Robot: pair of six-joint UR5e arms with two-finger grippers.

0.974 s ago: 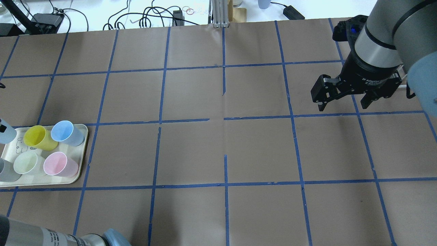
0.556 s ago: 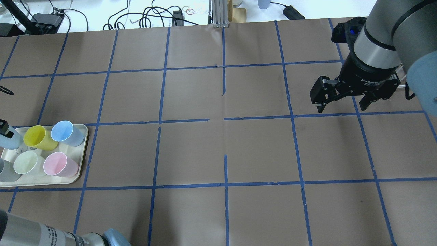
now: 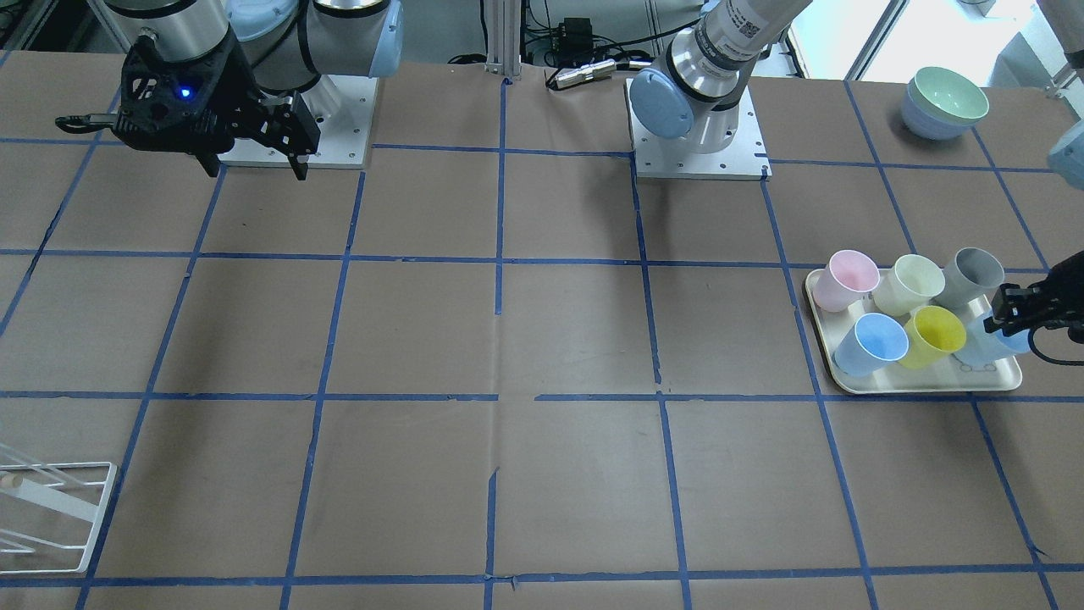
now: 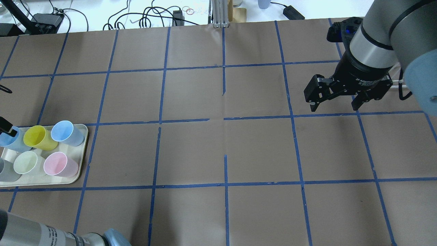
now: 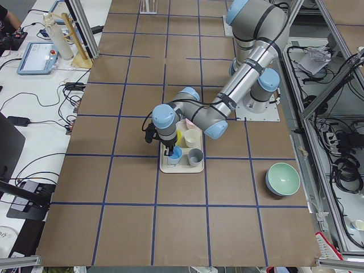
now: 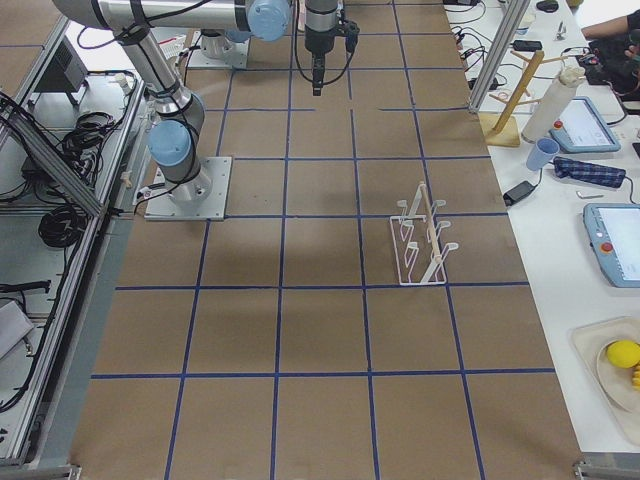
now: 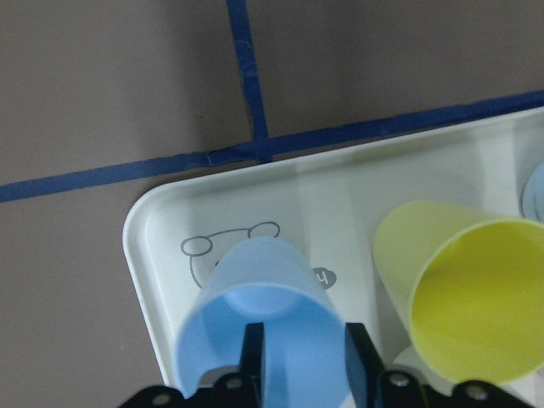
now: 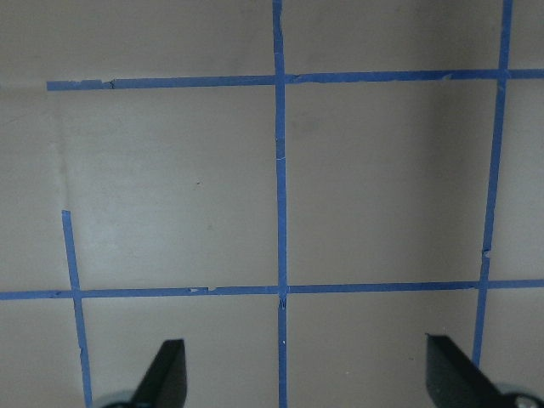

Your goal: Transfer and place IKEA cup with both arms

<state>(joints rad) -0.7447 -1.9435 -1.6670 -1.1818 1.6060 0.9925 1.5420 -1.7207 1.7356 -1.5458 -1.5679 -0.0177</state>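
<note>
The IKEA cup (image 4: 10, 142) is a pale icy-blue tumbler at the far-left corner of the cream tray (image 4: 80, 171), beside the yellow cup (image 4: 34, 136). My left gripper (image 4: 7, 130) is opening at its rim. In the left wrist view one finger (image 7: 253, 361) is inside the cup (image 7: 263, 293) and the other is outside its wall. The cup rests on the tray (image 7: 144, 255). My right gripper (image 4: 333, 105) is open and empty above bare table at the far right. It also shows in the front view (image 3: 254, 169).
The tray also holds a sky-blue cup (image 4: 63, 131), a pale green cup (image 4: 25, 162), a pink cup (image 4: 54, 164) and a grey cup (image 4: 4, 171). Stacked bowls (image 3: 944, 102) stand near the left arm's base. A white wire rack (image 3: 51, 508) is on the right arm's side.
The left gripper has lowered the pale blue cup onto the tray and is opening beside the yellow cup. The right gripper has shifted slightly left, still open.
</note>
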